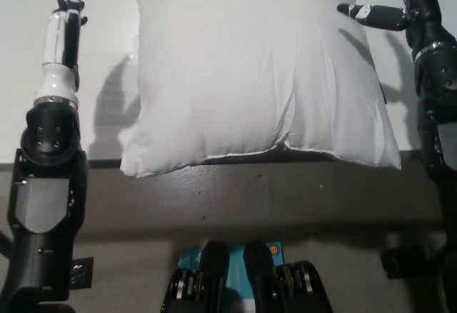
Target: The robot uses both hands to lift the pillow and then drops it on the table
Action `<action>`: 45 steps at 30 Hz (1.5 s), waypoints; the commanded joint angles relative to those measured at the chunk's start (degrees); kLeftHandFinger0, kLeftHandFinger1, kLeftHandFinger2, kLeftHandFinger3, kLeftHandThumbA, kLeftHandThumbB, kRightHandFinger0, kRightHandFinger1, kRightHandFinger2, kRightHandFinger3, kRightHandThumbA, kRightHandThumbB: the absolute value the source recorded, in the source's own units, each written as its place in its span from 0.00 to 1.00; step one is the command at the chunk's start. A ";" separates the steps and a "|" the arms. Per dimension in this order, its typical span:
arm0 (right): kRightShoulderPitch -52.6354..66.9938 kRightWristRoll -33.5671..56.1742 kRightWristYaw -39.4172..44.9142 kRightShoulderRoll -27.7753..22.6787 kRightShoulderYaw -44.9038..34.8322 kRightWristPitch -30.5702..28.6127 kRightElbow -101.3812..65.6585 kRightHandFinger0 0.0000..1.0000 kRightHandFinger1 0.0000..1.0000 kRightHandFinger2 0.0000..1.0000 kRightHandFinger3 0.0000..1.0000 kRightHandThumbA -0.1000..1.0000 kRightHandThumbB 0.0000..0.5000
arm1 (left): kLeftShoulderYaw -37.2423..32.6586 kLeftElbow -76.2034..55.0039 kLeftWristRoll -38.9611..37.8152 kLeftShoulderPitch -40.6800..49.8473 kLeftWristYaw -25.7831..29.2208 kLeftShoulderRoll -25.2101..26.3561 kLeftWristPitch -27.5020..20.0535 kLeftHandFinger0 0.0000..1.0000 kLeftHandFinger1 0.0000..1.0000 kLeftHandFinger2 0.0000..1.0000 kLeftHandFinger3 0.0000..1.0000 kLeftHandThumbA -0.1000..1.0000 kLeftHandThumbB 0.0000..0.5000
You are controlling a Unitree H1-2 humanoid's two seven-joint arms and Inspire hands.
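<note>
A large white pillow [253, 70] lies on the white table [107, 48], its near edge hanging slightly over the table's front edge. My white left hand [63, 27] is stretched flat over the table to the left of the pillow, a clear gap away, fingers straight. My black right hand [407, 6] is at the pillow's upper right corner, open, with one finger reaching over the pillow's right edge. Neither hand holds the pillow.
The table's front edge [93, 163] runs across the middle of the picture, with dark floor [214, 199] below it. Bare tabletop shows left of the pillow and in a narrow strip on its right.
</note>
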 commanded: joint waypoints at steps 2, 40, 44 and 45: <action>-0.91 2.60 -2.01 0.22 -2.02 -2.16 2.68 1.00 1.00 1.00 1.00 1.00 0.49 | 0.07 6.61 -0.11 -0.27 3.31 -1.01 -6.47 1.00 1.00 1.00 1.00 1.00 0.27; -0.23 8.02 -7.50 3.10 -6.17 -8.73 24.07 1.00 1.00 1.00 1.00 1.00 0.49 | -1.05 24.71 -5.78 -9.82 2.56 -11.19 -14.04 1.00 1.00 1.00 1.00 1.00 0.38; -0.66 7.74 -7.67 4.01 -5.36 -10.59 26.30 1.00 1.00 1.00 1.00 1.00 0.47 | -4.38 24.23 -2.13 -10.49 4.53 -14.01 -13.06 1.00 1.00 1.00 1.00 1.00 0.34; -0.76 7.70 -7.67 4.09 -5.21 -10.67 26.57 1.00 1.00 1.00 1.00 1.00 0.46 | -4.79 24.09 -1.96 -10.40 4.84 -14.19 -12.73 1.00 1.00 1.00 1.00 1.00 0.34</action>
